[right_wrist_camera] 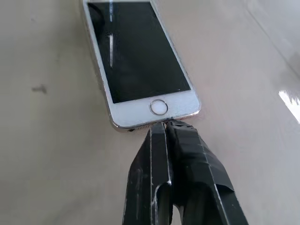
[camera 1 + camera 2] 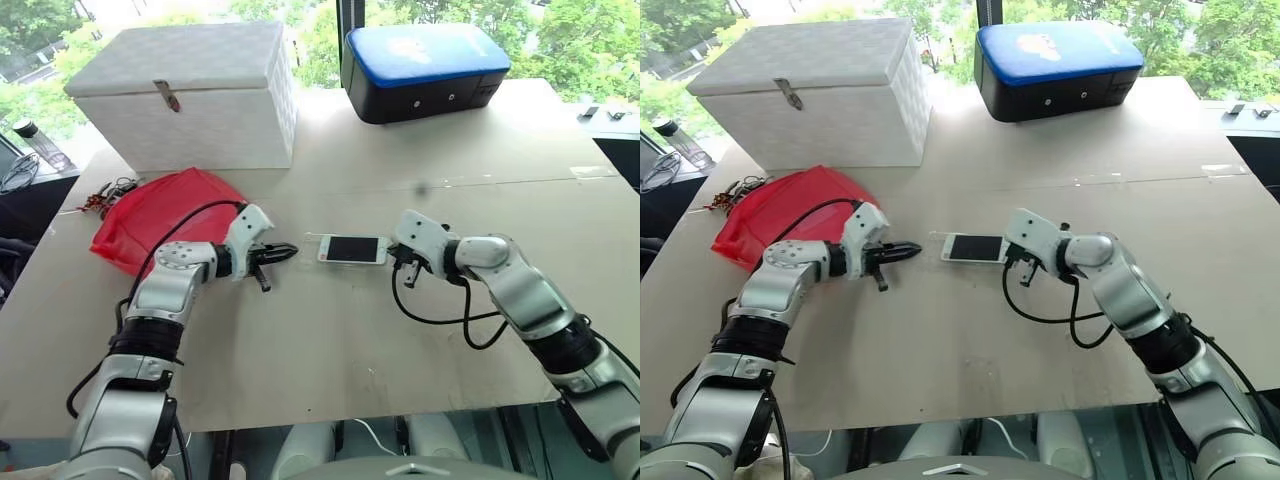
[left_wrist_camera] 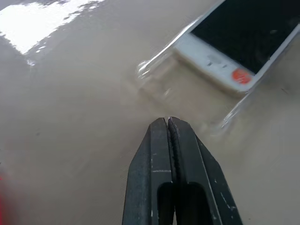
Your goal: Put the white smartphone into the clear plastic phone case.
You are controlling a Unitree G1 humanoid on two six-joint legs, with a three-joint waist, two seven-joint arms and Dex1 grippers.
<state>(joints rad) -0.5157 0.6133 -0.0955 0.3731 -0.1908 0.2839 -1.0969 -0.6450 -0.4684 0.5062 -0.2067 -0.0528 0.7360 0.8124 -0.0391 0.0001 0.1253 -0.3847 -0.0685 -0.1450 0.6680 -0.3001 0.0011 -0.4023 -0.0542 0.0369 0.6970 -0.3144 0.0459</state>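
- The white smartphone (image 2: 352, 249) lies flat and screen-up near the middle of the table (image 2: 330, 350), well in from every edge, its long axis running across toward the side edges.
- The clear plastic phone case (image 3: 187, 101) lies under and around the phone; in the left wrist view the phone's end with an orange sticker sits partway inside it, and an empty stretch of case sticks out toward the table's left edge. The phone looks only partly seated.
- The right end effector (image 1: 169, 125) has its fingers pressed together, holding nothing, the tips right at the phone's home-button end. Closed like this, it probably serves as a blunt pusher to slide the phone deeper into the case.
- The left end effector (image 3: 168, 123) is also closed and empty, pointing at the open end of the case, just short of its rim. It likely acts as a stop so the case does not skate away.
- A red bag (image 2: 160, 225) sits toward the left edge, a white box (image 2: 190, 95) and a blue-topped black case (image 2: 425, 70) toward the far edge, away from the work.
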